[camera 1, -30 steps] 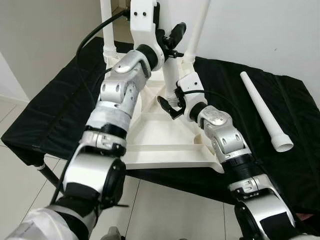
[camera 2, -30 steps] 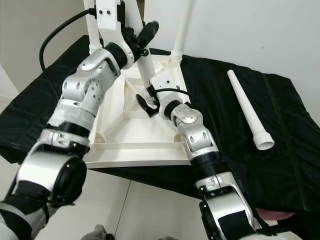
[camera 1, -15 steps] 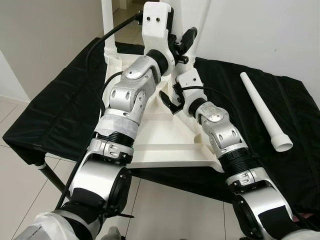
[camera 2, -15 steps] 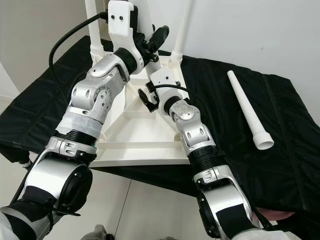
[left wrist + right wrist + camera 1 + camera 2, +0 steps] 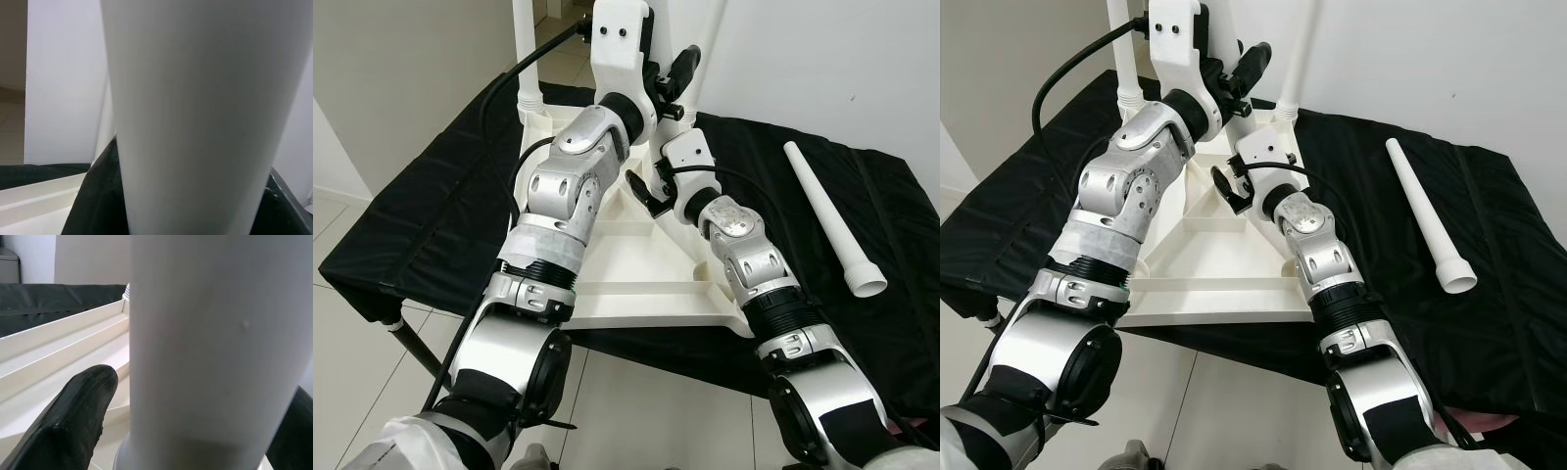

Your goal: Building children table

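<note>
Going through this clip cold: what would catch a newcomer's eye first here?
First, the two silver arms reaching together over the upturned white tabletop on the black cloth, the left gripper high and the right gripper low on one upright white table leg. Next, the spare leg lying loose on the cloth to the robot's right, and two more legs standing at the tabletop's far corners.

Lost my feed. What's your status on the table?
Both grippers on one upright leg, left gripper high, right gripper low. Tabletop upside down. Spare leg lies apart.
</note>
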Available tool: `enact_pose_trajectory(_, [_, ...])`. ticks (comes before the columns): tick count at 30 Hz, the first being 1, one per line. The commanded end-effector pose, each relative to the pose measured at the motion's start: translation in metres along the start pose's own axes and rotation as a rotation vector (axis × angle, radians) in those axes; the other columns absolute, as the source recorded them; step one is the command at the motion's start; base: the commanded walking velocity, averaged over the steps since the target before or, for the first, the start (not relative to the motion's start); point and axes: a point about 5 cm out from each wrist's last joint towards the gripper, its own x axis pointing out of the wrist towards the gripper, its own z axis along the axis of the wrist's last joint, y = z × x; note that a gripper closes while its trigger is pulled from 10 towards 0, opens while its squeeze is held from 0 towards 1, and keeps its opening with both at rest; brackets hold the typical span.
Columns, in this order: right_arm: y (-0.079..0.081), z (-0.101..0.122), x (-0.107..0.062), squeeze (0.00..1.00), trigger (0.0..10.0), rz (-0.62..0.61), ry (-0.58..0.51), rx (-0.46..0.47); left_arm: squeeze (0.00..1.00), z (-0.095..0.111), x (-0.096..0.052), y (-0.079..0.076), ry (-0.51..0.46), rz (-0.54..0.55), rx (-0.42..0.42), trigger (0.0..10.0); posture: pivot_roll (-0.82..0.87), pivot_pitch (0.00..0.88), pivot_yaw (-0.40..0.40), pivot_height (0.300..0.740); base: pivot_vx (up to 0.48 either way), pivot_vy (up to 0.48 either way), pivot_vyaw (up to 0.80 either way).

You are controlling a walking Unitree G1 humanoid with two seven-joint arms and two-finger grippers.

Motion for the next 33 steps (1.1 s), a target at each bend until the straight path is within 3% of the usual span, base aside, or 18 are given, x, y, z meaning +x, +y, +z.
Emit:
enact_pose_trajectory(1, [-0.001, 0.017, 0.004, 0.0, 10.0, 0.007, -0.078, -0.009, 0.0, -0.007, 0.004, -0.015, 0.036, -0.056, -0.011, 10.0, -0.01, 0.0, -0.052, 0.74, 0.0, 0.0, 0.0])
enact_pose_trajectory(9, [0.0, 0.017, 0.003, 0.0, 10.0, 0.017, -0.096, -0.001, 0.0, -0.01, 0.004, -0.011, 0.048, -0.039, -0.004, 10.0, -0.01, 0.0, -0.049, 0.74, 0.0, 0.0, 0.0])
enact_pose_trajectory(10, [0.0, 0.017, 0.003, 0.0, 5.7, 0.017, -0.097, -0.002, 0.0, -0.01, 0.004, -0.011, 0.049, -0.038, -0.003, 10.0, -0.01, 0.0, -0.046, 0.74, 0.0, 0.0, 0.0])
enact_pose_trajectory(11, [0.0, 0.017, 0.003, 0.0, 5.7, 0.017, -0.099, -0.003, 0.0, -0.01, 0.004, -0.01, 0.049, -0.037, -0.002, 10.0, -0.01, 0.0, -0.046, 0.74, 0.0, 0.0, 0.0])
enact_pose_trajectory(13, [0.001, 0.017, 0.002, 0.0, 0.0, 0.027, -0.107, 0.002, 0.0, -0.011, 0.004, -0.009, 0.052, -0.035, 0.0, 10.0, -0.02, 0.0, -0.045, 0.74, 0.0, 0.0, 0.0])
enact_pose_trajectory(28, [-0.001, 0.01, 0.001, 0.0, 0.0, 0.011, -0.077, 0.032, 0.0, -0.011, 0.004, -0.011, 0.053, -0.051, 0.015, 10.0, -0.01, 0.0, -0.04, 0.74, 0.0, 0.0, 0.0])
enact_pose_trajectory(29, [-0.001, 0.009, 0.0, 0.0, 0.0, 0.003, -0.069, 0.037, 0.12, -0.011, 0.003, -0.012, 0.053, -0.057, 0.017, 10.0, -0.01, 0.0, -0.04, 0.74, 0.0, 0.0, 0.0])
enact_pose_trajectory(30, [-0.001, 0.009, 0.0, 0.0, 0.0, 0.003, -0.069, 0.037, 0.12, -0.011, 0.003, -0.012, 0.053, -0.057, 0.017, 10.0, -0.01, 0.0, -0.04, 0.74, 0.0, 0.0, 0.0])
enact_pose_trajectory(31, [-0.003, 0.007, 0.0, 0.0, 3.7, -0.027, -0.052, 0.05, 1.0, -0.011, 0.003, -0.013, 0.054, -0.067, 0.009, 10.0, -0.01, 0.0, -0.04, 0.74, 0.0, 0.0, 0.0])
enact_pose_trajectory(32, [-0.006, 0.005, 0.001, 0.0, 10.0, -0.054, -0.037, 0.058, 1.0, -0.013, 0.002, -0.015, 0.057, -0.086, -0.003, 10.0, -0.01, 0.0, -0.04, 0.74, 0.0, 0.0, 0.0])
enact_pose_trajectory(33, [-0.006, 0.005, 0.001, 0.0, 10.0, -0.054, -0.037, 0.058, 1.0, -0.013, 0.002, -0.015, 0.057, -0.086, -0.003, 10.0, -0.01, 0.0, -0.04, 0.74, 0.0, 0.0, 0.0])
